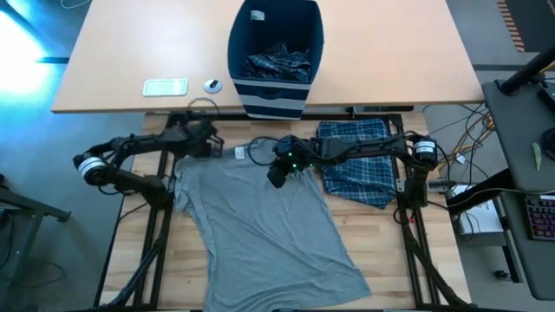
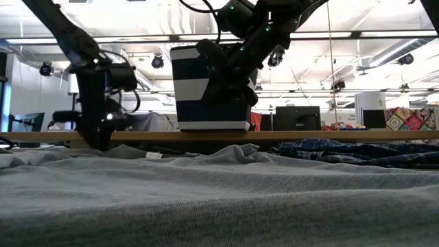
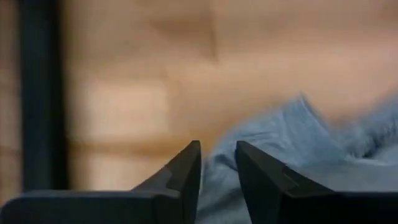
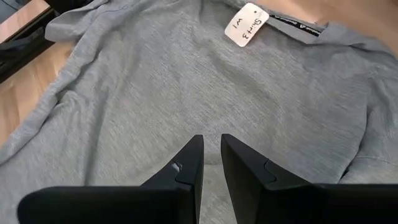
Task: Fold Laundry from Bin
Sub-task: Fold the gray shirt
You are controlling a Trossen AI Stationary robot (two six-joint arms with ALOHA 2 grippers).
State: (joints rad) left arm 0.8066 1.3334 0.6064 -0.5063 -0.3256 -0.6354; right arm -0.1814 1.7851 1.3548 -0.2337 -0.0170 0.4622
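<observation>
Our left gripper (image 1: 208, 143) sits at the grey T-shirt's (image 1: 260, 217) upper left corner, fingers narrowed but holding nothing. Our right gripper (image 1: 276, 178) hovers over the collar, nearly closed on nothing (the tag (image 4: 246, 25) just ahead). Plaid laundry (image 1: 355, 165) lies beside; more fills the bin (image 1: 276, 52).

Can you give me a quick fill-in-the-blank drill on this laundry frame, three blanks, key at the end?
1. The garment spread flat on the near table is a ____ T-shirt.
2. The plaid garment outside the bin lies under the ____ arm.
3. The bin stands on the far table and holds more ____ cloth.
4. The white tag at the T-shirt's collar reads "____ w1".

Missing words: grey; right; plaid; Shirt 3
</observation>
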